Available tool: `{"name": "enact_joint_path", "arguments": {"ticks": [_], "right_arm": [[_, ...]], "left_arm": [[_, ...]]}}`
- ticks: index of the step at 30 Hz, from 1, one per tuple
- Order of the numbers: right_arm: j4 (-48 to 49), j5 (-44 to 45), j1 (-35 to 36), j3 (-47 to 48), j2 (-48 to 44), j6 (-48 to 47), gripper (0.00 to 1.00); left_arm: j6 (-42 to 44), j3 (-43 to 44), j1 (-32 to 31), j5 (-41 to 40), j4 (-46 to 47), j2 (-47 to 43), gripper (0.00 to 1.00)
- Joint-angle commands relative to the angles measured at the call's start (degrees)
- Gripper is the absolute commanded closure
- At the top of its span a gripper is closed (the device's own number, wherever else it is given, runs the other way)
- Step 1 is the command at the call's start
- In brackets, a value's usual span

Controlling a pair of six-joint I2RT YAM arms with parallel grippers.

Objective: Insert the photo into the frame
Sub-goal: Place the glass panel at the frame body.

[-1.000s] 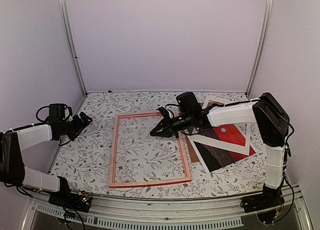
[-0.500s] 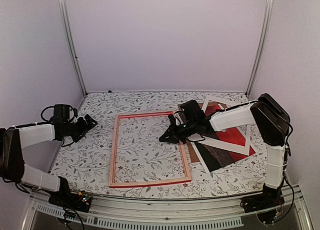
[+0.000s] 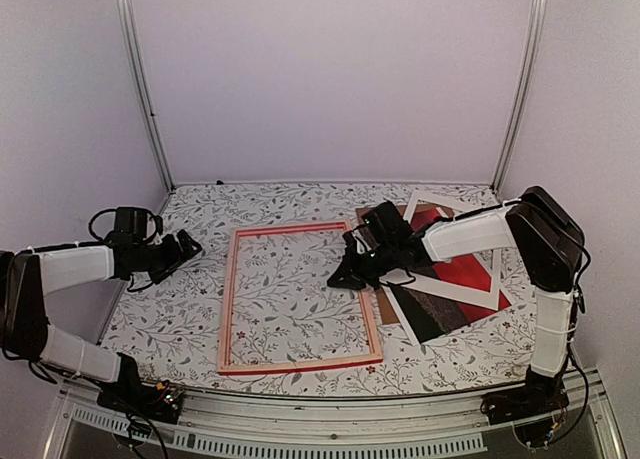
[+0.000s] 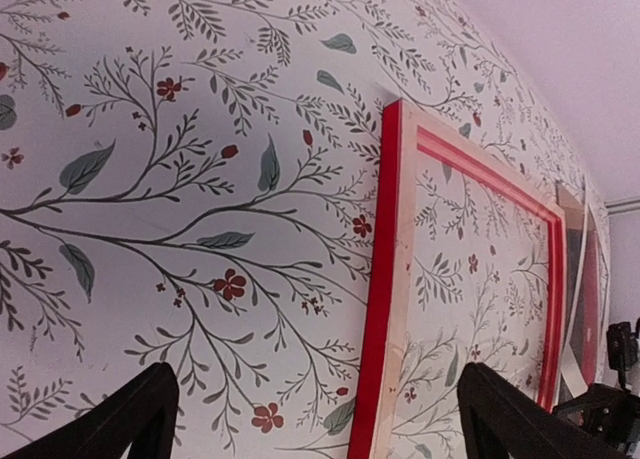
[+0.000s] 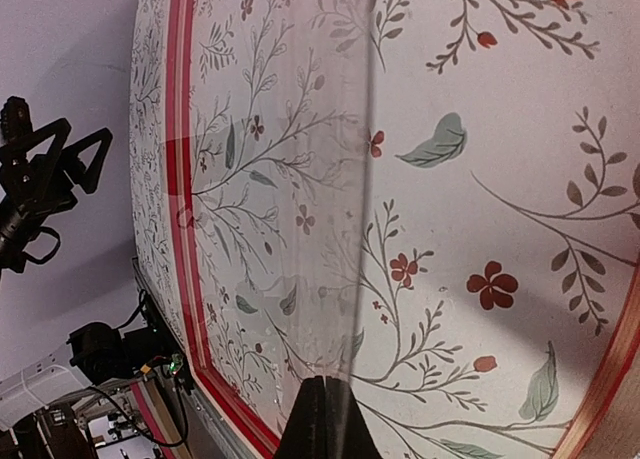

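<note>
One frame (image 3: 228, 299) lies on the floral worktop (image 3: 200, 209). One photo (image 3: 470, 274) lies under one white mat (image 3: 440, 287), partly hidden by the right tool (image 3: 340, 279), which is pinched closed. The left tool (image 3: 185, 249) gapes wide.

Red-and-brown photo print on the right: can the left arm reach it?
Probably not easily: the left end effector hangs far left, and the red thin-railed frame and right end effector lie between it and the red-and-brown print.

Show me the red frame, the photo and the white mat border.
frame (image 3: 229, 299), overhead view, on its left rail.
photo (image 3: 472, 272), overhead view, on its red half.
white mat border (image 3: 428, 198), overhead view, on its far corner.
</note>
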Motion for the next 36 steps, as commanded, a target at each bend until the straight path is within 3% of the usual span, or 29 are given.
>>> {"name": "enact_joint_path", "arguments": {"ticks": [1,36], "right_arm": [[-2.70,2.70,-0.31,-0.73,-3.93,-2.17,1.00],[-4.72,3.01,-0.22,-1.70,-4.63,-3.07,1.00]], "left_arm": [[0.86,1.51,-1.06,-1.07,-0.34,0.65,0.00],[1.30,2.14,-2.85,-2.43,-0.78,1.94,0.01]]}}
